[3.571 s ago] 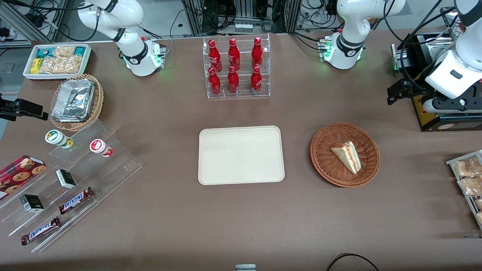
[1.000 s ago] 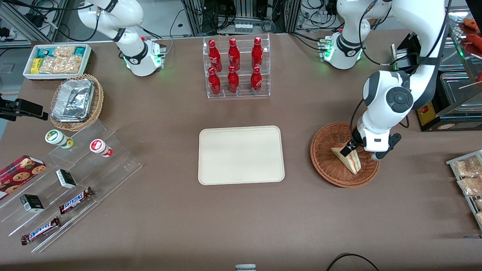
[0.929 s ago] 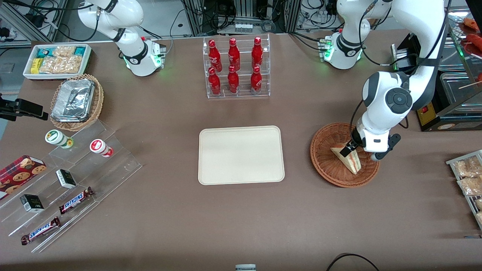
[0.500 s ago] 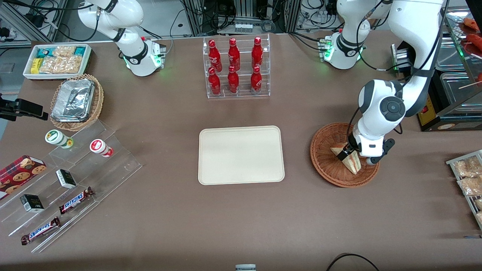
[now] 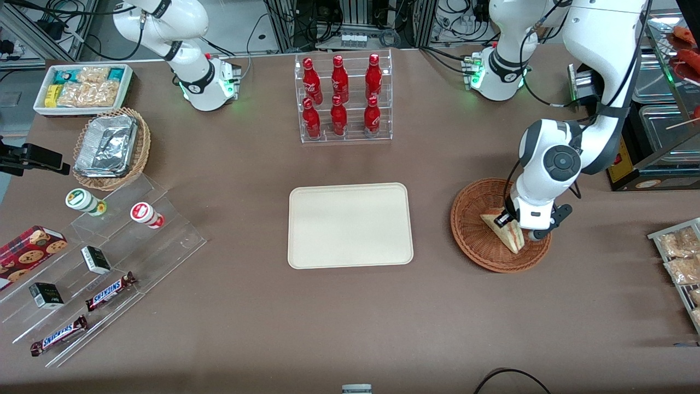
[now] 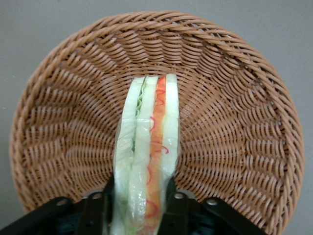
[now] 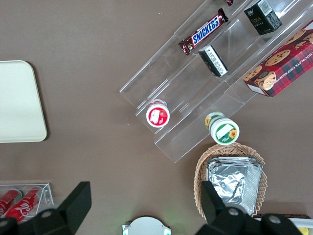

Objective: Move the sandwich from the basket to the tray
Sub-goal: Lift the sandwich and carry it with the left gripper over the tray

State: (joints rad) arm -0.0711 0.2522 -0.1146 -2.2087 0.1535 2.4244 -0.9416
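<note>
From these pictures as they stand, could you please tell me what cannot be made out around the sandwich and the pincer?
- Front view: the part of the triangular pale-bread sandwich under the left pincer, hidden by the arm's wrist.
- Front view: part of the round reddish-brown wicker basket, covered by that wrist.
- Left wrist view: the sandwich's end nearest the camera, cut off by the picture's edge between the pincer's black fingers.
- Neither view shows the whole sandwich.

A robotics lab staged as a snack shop: cable-strewn equipment racks (image 5: pixel 350 22) line the brown table (image 5: pixel 350 317). Clear display stands hold red cola bottles (image 5: pixel 339 96) and Snickers bars (image 5: pixel 109 291).
</note>
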